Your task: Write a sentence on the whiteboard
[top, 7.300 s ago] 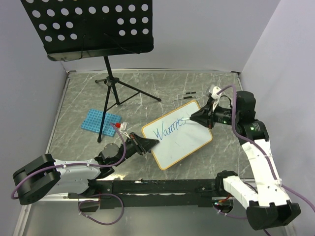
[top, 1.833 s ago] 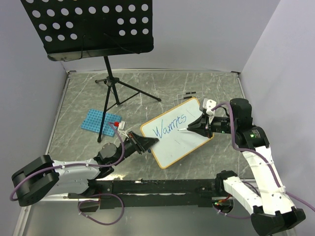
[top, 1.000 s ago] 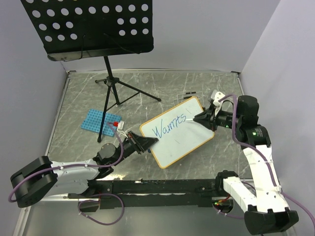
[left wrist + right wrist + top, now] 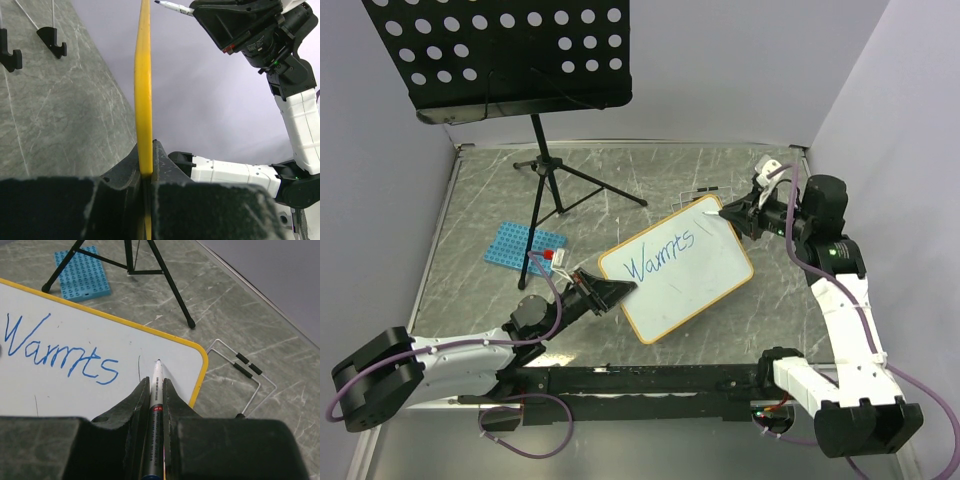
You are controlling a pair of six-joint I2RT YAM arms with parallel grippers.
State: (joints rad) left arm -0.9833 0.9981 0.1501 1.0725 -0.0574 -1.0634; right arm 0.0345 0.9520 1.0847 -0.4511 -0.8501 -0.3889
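The whiteboard (image 4: 692,283) is propped tilted, its orange-yellow frame pinched partway along the left edge by my left gripper (image 4: 620,290), which is shut on it. In the left wrist view the frame (image 4: 144,90) runs edge-on between the shut jaws of the left gripper (image 4: 146,167). The sentence (image 4: 661,254) reads only "Warmts" in blue (image 4: 60,352). My right gripper (image 4: 734,212) is shut on a marker (image 4: 157,371). The marker's tip hovers by the board's far right corner (image 4: 197,357), right of the word and a little off the surface.
A black music stand (image 4: 500,60) on a tripod (image 4: 552,180) stands at the back left. A blue perforated rack (image 4: 520,245) lies beside the tripod's leg. A bent wire holder (image 4: 240,370) rests on the table behind the board's right corner.
My right gripper has carried the marker back and to the right, from beside the word to the board's far corner. The board has shifted slightly left. The writing is unchanged.
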